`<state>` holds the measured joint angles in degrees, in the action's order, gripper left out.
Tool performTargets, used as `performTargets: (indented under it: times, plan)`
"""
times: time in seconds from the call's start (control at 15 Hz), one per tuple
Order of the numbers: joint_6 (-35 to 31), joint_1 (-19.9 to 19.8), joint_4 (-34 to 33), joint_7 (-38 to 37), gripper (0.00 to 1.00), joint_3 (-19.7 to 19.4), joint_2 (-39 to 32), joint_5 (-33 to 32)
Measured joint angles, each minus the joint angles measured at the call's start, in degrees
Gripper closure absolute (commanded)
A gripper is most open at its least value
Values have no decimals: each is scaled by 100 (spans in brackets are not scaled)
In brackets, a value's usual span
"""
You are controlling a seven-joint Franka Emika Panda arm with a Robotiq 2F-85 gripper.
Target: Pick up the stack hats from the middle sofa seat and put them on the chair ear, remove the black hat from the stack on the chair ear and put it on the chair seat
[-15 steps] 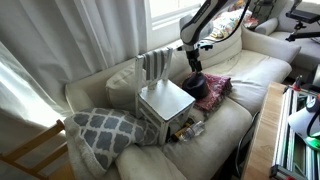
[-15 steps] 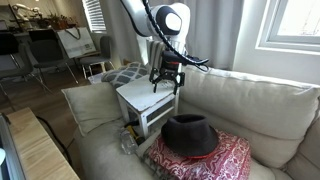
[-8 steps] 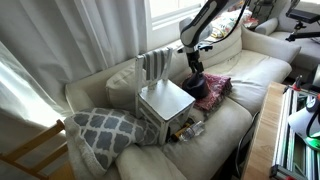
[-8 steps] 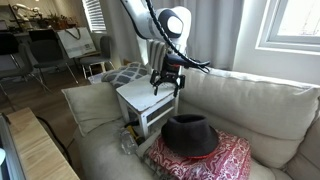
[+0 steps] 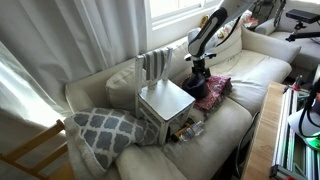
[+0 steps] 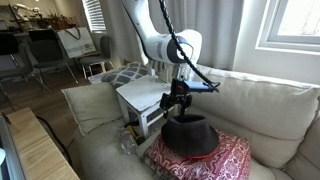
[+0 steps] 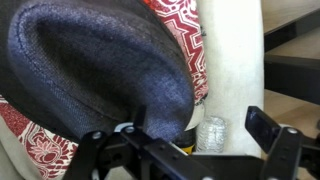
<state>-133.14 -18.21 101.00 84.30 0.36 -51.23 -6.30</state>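
Observation:
A round black hat (image 5: 201, 88) (image 6: 190, 135) lies on a red patterned cloth (image 5: 219, 89) (image 6: 205, 162) on the middle sofa seat (image 6: 100, 150). It fills the upper left of the wrist view (image 7: 90, 60). No red hat shows. My gripper (image 5: 197, 72) (image 6: 177, 103) (image 7: 200, 130) is open just above the hat's edge on the chair side, with its left finger over the brim. The small pale chair stands beside the hat with its seat (image 5: 165, 100) (image 6: 140, 95) bare. Its slatted backrest has a top corner post (image 5: 141, 58).
A plastic bottle (image 7: 210, 135) and other small items (image 5: 187, 127) lie by the chair's foot between hat and chair. A grey lattice pillow (image 5: 105, 130) (image 6: 125, 73) lies beyond the chair. The sofa back (image 6: 260, 100) rises behind the hat.
My gripper has moved down and across to just over the black hat's brim. The hat and chair have not moved.

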Motion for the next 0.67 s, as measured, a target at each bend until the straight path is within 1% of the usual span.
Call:
performTargets:
  times: [0.2, 0.33, 0.67]
  plan:
    - [-510, -166, 3, 438, 0, 104, -165, 10]
    - [-722, -218, 10, 593, 0, 169, -240, 15]
    - [-1042, -223, 13, 630, 0, 227, -492, 24]
